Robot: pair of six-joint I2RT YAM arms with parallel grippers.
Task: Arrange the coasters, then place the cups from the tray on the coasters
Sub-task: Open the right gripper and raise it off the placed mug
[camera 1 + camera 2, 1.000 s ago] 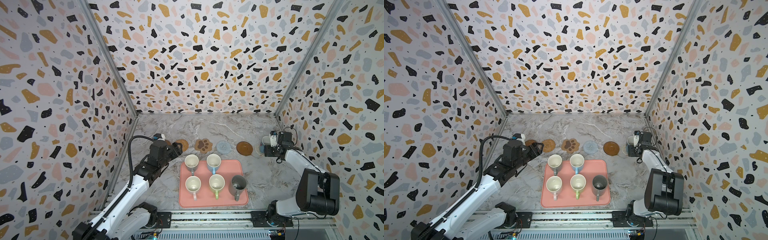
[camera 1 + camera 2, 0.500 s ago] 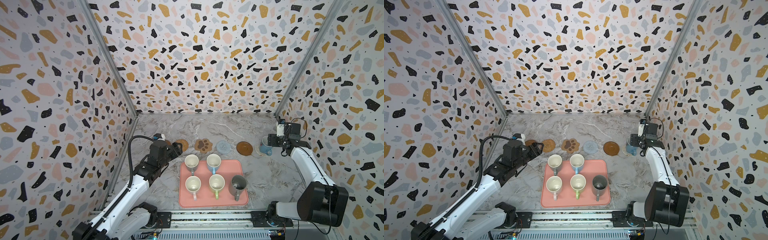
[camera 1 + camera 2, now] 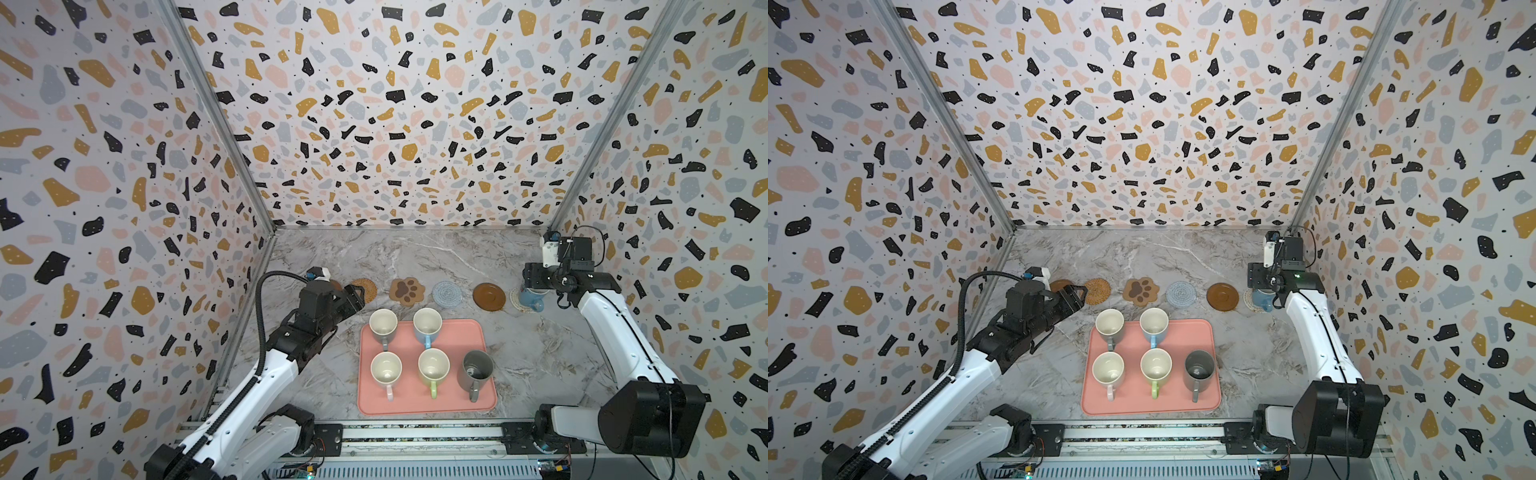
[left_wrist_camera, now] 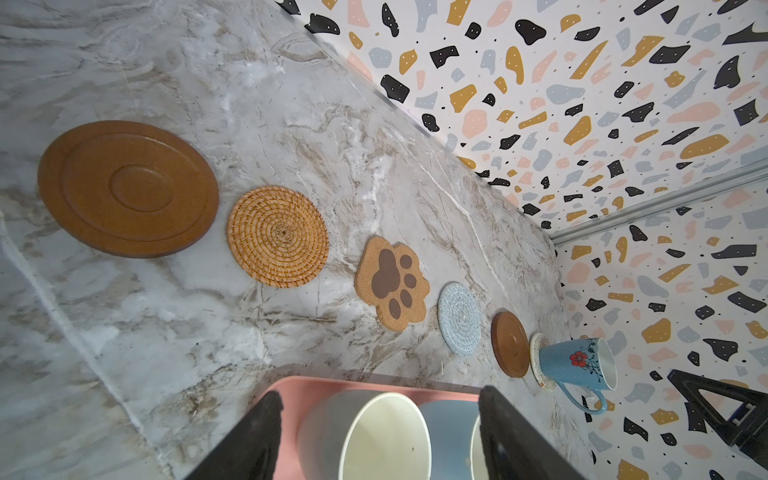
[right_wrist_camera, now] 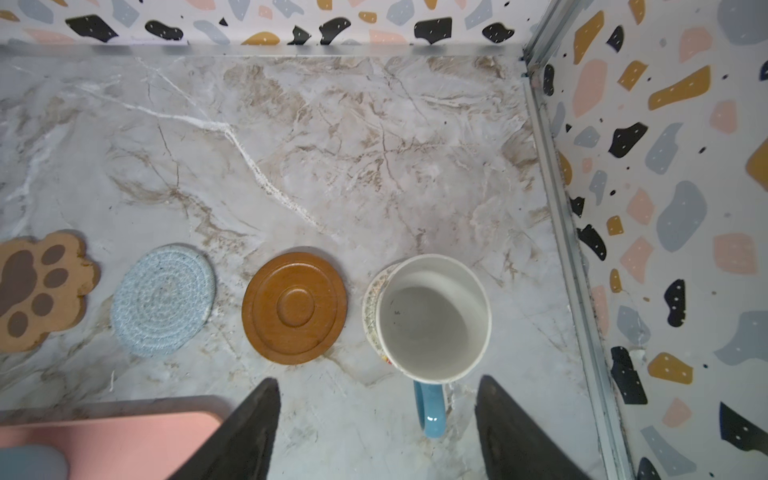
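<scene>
Blue mug (image 5: 432,316) is standing free below the wide, empty jaws of your right gripper (image 5: 377,382), now lifting clear; it's resting on the cream woven coaster (image 5: 371,307), far right. Your left gripper (image 4: 379,392) is still hovering open by the pink tray (image 3: 457,337).
</scene>
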